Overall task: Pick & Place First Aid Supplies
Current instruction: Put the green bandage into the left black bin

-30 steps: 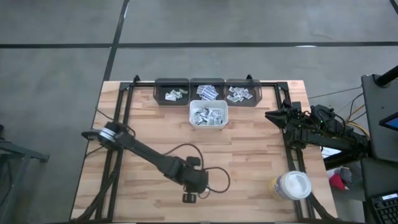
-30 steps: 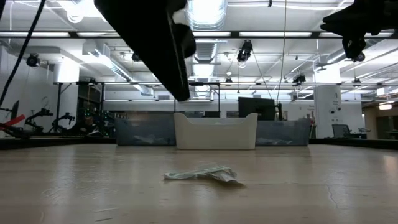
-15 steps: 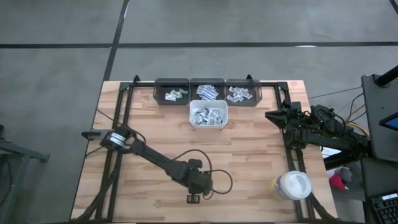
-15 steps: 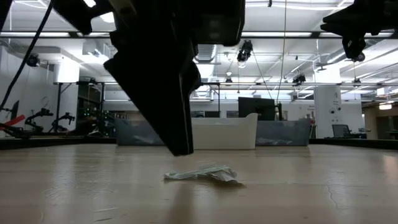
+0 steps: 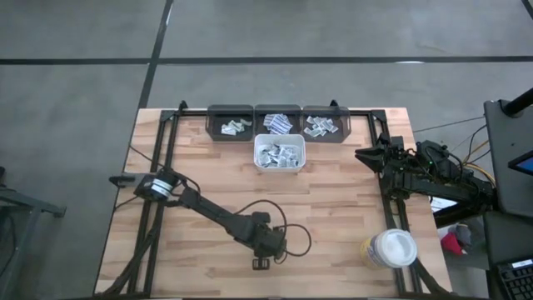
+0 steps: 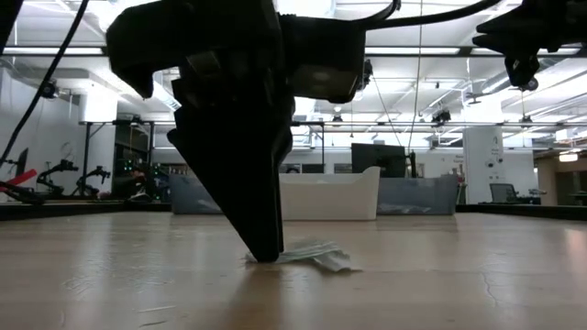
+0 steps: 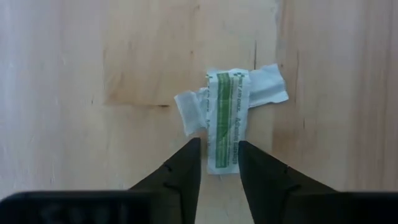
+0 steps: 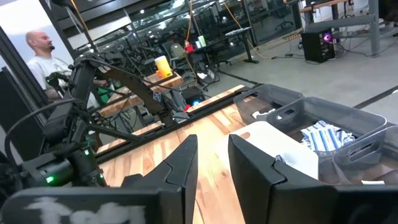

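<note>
Down near the worktop's (image 5: 333, 208) near edge, the left pincer (image 7: 219, 163) stands with fingers parted astride a green-striped sachet (image 7: 227, 119) lying flat, placed so to pinch it. The right pincer (image 5: 362, 154), parted, waits right of the bins (image 5: 254, 107).

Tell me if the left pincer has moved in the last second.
Yes. The left pincer has dropped to the table, its tip now at the sachet; earlier it hung level with the white bin.

Two dark matte arms, left arm (image 5: 208, 218) w/ black cable loop behind fingers, silver collar nr base, tapered black fingers (image 7: 180, 171), right arm (image 5: 416, 171) black w/ wiring
</note>
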Robot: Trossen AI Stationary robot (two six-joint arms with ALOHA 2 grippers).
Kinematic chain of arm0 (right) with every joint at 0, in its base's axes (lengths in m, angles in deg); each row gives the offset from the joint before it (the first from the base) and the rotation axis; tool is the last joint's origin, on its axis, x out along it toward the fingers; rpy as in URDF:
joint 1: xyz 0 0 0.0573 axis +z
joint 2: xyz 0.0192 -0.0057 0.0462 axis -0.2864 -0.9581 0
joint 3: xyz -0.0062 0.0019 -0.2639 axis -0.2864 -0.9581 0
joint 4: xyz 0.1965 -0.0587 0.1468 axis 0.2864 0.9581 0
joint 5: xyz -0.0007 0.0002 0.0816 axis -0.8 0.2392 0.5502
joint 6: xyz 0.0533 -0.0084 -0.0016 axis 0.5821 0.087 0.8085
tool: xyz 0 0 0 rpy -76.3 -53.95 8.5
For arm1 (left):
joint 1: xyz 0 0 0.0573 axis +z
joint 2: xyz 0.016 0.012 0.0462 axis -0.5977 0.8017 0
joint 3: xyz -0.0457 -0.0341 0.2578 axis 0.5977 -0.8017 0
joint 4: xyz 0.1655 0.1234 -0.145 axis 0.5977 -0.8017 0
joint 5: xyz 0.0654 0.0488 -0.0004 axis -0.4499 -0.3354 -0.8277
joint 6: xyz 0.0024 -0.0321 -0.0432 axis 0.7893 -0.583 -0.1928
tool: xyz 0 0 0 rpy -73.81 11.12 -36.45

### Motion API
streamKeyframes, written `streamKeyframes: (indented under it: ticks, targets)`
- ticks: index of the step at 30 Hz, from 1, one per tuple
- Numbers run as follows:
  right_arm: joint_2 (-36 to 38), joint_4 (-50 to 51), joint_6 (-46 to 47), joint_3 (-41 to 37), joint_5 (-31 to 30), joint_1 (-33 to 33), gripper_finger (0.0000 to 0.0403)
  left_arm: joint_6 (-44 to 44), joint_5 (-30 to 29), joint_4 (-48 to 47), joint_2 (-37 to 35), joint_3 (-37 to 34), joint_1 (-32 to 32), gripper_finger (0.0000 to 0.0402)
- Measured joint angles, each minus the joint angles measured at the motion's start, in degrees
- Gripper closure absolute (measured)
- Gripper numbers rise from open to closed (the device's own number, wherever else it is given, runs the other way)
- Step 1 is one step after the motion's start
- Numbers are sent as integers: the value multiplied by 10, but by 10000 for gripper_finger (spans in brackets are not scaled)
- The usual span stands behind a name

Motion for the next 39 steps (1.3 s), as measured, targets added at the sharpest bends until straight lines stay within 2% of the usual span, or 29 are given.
streamKeyframes:
  ticks: [4,10,12,18,21,26,31,34,36,39]
  targets:
    - [0,0,0,0,0,0,322,-13,2,-2,0,-1,0,312]
    - [0,0,0,0,0,0,334,-1,3,-7,-9,-1,0,384]
    - [0,0,0,0,0,0,337,1,6,-14,-15,-1,1,396]
    - [0,0,0,0,0,0,339,38,69,-168,-47,34,0,400]
    - [0,0,0,0,0,0,335,63,71,-262,-87,53,1,401]
    - [0,0,-3,0,0,0,326,67,-30,-345,-162,59,20,401]
    - [0,-1,-5,0,0,0,318,29,-198,-375,-261,46,75,401]
    - [0,-1,-5,0,0,0,314,28,-274,-372,-315,39,127,401]
    - [0,-1,-5,0,0,0,312,37,-301,-369,-344,32,173,401]
    - [0,-1,-5,0,0,0,312,80,-308,-347,-373,18,255,401]
